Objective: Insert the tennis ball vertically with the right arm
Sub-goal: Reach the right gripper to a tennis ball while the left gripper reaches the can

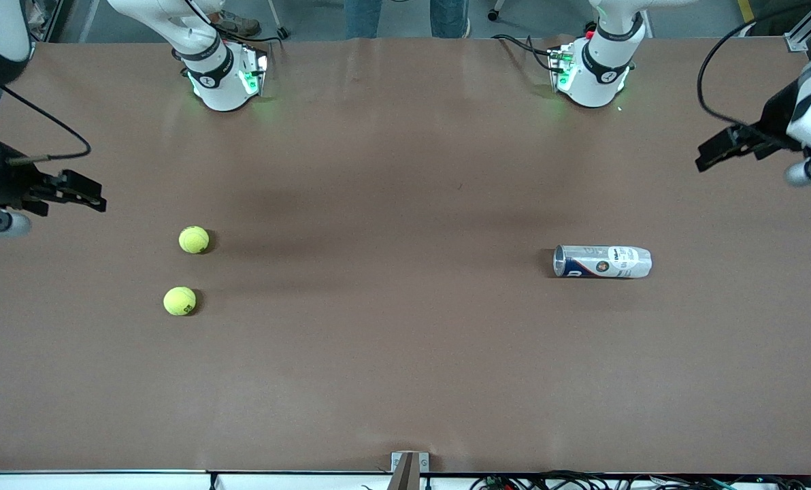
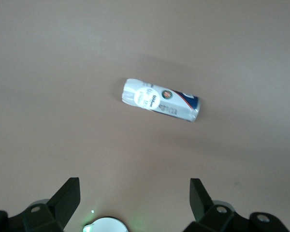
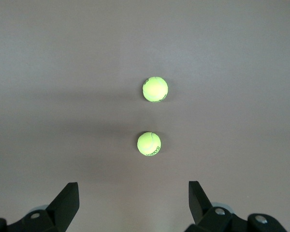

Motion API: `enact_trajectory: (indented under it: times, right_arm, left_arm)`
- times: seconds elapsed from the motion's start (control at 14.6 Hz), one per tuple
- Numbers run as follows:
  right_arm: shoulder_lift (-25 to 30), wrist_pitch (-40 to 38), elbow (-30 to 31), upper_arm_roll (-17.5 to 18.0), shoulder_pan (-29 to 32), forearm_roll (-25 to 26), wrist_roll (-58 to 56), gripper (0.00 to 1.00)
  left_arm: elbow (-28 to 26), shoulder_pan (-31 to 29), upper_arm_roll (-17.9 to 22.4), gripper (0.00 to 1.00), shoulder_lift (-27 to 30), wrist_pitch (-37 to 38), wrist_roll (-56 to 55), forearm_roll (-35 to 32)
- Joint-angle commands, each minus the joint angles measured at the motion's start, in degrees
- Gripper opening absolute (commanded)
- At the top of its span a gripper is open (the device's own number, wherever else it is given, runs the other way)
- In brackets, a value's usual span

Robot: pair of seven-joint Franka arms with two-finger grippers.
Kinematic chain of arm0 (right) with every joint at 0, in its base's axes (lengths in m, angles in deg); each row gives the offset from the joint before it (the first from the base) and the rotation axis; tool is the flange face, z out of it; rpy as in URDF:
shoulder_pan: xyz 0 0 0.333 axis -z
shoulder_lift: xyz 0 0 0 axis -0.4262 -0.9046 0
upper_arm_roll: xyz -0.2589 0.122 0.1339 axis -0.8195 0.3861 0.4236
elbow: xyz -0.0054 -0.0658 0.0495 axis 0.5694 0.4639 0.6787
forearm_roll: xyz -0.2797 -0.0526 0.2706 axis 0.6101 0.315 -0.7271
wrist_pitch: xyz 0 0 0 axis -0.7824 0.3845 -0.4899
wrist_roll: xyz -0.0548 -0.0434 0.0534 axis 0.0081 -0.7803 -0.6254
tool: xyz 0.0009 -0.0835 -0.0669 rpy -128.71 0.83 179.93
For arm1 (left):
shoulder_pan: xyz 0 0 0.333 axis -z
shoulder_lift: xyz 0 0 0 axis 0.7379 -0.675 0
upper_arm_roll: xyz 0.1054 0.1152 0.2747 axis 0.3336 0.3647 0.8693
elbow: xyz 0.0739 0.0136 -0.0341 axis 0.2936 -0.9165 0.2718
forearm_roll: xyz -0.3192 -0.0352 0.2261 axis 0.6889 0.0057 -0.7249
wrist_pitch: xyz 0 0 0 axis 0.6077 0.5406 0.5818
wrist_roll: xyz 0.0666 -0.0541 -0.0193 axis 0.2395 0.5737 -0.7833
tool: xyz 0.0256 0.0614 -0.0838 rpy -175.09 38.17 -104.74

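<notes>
Two yellow-green tennis balls lie on the brown table toward the right arm's end: one (image 1: pixel 194 239) farther from the front camera, the other (image 1: pixel 179 301) nearer. Both balls (image 3: pixel 155 89) (image 3: pixel 149 143) show in the right wrist view, clear of the fingers. My right gripper (image 1: pixel 91 196) (image 3: pixel 134 195) hangs open and empty over the table's edge at that end. A silver and blue ball can (image 1: pixel 603 262) (image 2: pixel 161 100) lies on its side toward the left arm's end, mouth facing the balls. My left gripper (image 1: pixel 712 151) (image 2: pixel 134 193) waits open and empty over that end.
The two arm bases (image 1: pixel 223 80) (image 1: pixel 592 71) stand along the table edge farthest from the front camera. A small bracket (image 1: pixel 409 466) sits at the nearest edge. Cables trail from both wrists.
</notes>
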Motion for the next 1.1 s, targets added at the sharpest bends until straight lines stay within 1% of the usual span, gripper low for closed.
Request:
enact_trajectory:
  times: [0.0,0.07,0.21,0.34,0.41,0.62,0.76,0.89,1.03]
  right_arm:
    - [-2.9,1.3,-0.4,0.2,0.4,0.6,0.3,1.0]
    - [-3.1,1.4,-0.4,0.2,0.5,0.6,0.3,1.0]
    - [-5.8,3.0,-0.4,0.2,0.5,0.6,0.3,1.0]
    - [-6.5,3.9,-0.4,0.1,0.7,0.6,0.3,1.0]
    - [-6.9,5.3,-0.1,0.0,0.7,0.6,0.3,1.0]
    - [-8.3,6.8,-0.3,0.0,0.7,0.6,0.1,1.0]
    - [-10.3,7.7,-0.3,0.0,0.7,0.7,0.2,1.0]
    - [-10.9,7.5,-0.3,0.0,0.8,0.8,0.2,1.0]
    - [-12.3,8.0,-0.5,-0.2,0.9,0.9,0.3,1.0]
  left_arm:
    - [-8.7,0.0,-2.5,1.0,0.4,-8.0,-9.3,-3.9]
    - [-11.9,-0.1,-2.6,1.0,0.4,-11.4,-12.5,-4.2]
    - [-18.1,-0.3,-2.6,1.0,0.1,-18.4,-19.6,-4.2]
    - [-21.8,-0.3,-2.6,1.0,-1.2,-22.8,-26.5,-4.2]
    - [-22.6,-0.2,-2.6,1.0,-3.3,-24.9,-31.9,-4.2]
    - [-22.3,0.2,-2.7,1.0,-9.1,-30.5,-46.6,-4.2]
    - [-22.1,0.1,-2.7,1.0,-12.7,-33.6,-53.6,-4.1]
    - [-22.1,0.0,-2.5,1.0,-15.4,-36.5,-58.3,-4.5]
    - [-21.9,0.3,-2.6,1.0,-17.8,-37.6,-64.3,-8.0]
